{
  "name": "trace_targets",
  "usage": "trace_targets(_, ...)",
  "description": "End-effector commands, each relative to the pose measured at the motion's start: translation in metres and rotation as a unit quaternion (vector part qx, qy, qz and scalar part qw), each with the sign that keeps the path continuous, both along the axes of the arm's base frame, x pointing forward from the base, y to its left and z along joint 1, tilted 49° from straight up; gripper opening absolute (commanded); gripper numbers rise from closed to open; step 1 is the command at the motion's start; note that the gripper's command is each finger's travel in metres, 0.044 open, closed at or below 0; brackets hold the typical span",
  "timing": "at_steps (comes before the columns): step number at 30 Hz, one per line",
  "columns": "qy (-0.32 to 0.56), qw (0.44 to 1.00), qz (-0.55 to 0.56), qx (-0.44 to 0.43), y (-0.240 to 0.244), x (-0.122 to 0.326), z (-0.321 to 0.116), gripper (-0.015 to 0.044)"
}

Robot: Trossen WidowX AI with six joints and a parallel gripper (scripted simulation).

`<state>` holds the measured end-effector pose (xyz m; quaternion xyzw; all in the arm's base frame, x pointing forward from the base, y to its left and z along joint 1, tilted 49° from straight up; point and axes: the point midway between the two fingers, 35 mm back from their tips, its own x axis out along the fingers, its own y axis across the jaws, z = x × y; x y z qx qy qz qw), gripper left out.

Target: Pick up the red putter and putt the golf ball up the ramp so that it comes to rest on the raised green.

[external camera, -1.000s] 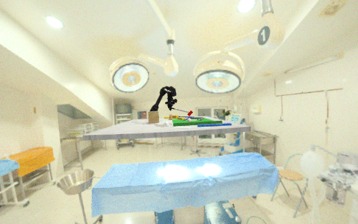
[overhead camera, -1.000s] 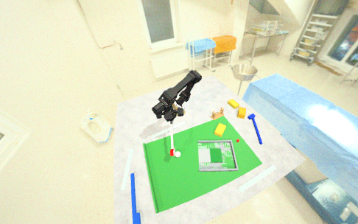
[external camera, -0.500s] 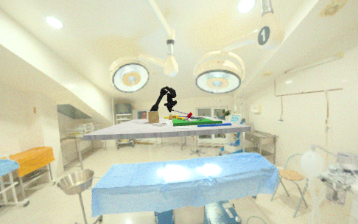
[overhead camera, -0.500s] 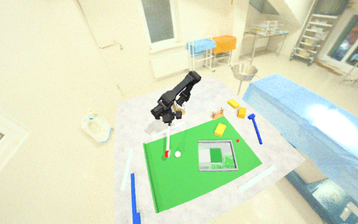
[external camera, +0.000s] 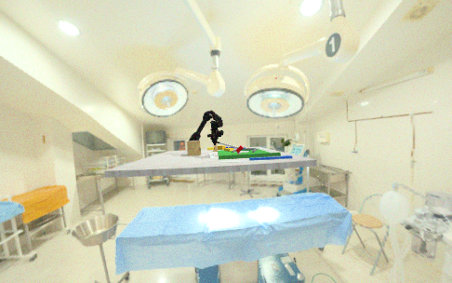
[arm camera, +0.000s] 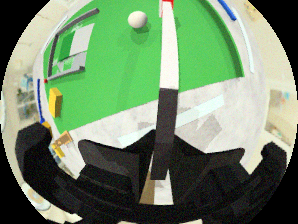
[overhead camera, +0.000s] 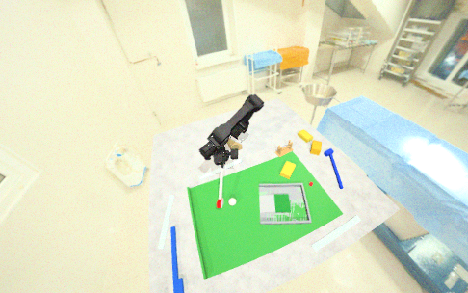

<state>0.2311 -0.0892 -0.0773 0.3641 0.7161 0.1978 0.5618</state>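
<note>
My gripper (overhead camera: 222,161) (external camera: 215,141) (arm camera: 160,133) is shut on the dark grip of the red putter. The putter's white shaft (overhead camera: 221,180) (arm camera: 169,55) slants down to its red head (overhead camera: 220,203) (external camera: 239,149), over the left part of the green mat (overhead camera: 229,241). Whether the head touches the mat is unclear. The white golf ball (overhead camera: 232,201) (arm camera: 137,19) is a little right of the head in the top view, with a small gap. The raised green (overhead camera: 282,202) (arm camera: 66,46) is farther right, inside grey walls (overhead camera: 285,223), with a pale ramp (overhead camera: 266,202) (arm camera: 82,40) facing the ball.
A yellow block (overhead camera: 288,170) (arm camera: 55,102) and a small red piece (overhead camera: 311,184) lie on the mat. Two more yellow blocks (overhead camera: 304,135) (overhead camera: 316,147), a wooden piece (overhead camera: 285,148) and a blue mallet (overhead camera: 335,169) lie beyond it. A blue bar (overhead camera: 175,255) is at the left.
</note>
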Motion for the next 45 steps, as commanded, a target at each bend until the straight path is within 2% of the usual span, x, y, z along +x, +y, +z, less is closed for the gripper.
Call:
trace_targets(1, -0.002, 1.000, -0.005, 0.001, 0.004, 0.001, -0.004, 0.0000)
trace_targets(20, 0.000, 1.000, 0.001, 0.001, 0.013, -0.002, -0.011, 0.0000)
trace_targets(29, -0.002, 1.000, -0.005, 0.000, -0.005, -0.010, -0.033, 0.0000)
trace_targets(36, -0.002, 1.000, -0.005, 0.000, -0.005, -0.010, -0.034, 0.0000)
trace_targets(41, 0.002, 1.000, -0.006, 0.001, 0.003, -0.006, -0.025, 0.0000)
trace_targets(45, 0.000, 1.000, -0.007, -0.002, 0.037, 0.018, 0.015, 0.0000)
